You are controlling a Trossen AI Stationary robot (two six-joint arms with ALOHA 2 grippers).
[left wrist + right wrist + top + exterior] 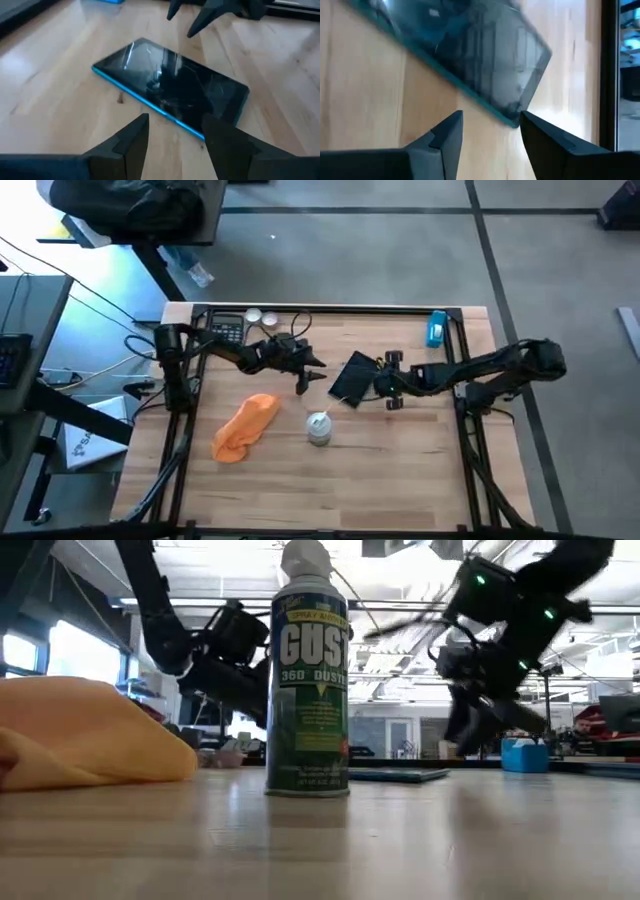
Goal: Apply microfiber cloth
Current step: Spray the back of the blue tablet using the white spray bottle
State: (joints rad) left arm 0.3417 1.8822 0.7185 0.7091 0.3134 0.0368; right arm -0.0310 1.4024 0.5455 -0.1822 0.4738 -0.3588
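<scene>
Both arms are over the middle of the wooden table (400, 470), facing each other across a dark tablet (351, 378) with a blue edge. The left gripper (175, 137) hangs with fingers spread, nothing between them, the tablet lying flat just ahead of its tips. The right gripper (490, 130) is released too, its fingers parted with a corner of the tablet right at the gap. The microfiber cloth (246, 426), bright orange and bunched, lies apart from both grippers, nearer the left one, toward the table's front. A Gust duster can (308, 680) stands upright between cloth and tablet. A blue object (436, 329) rests behind the right gripper.
</scene>
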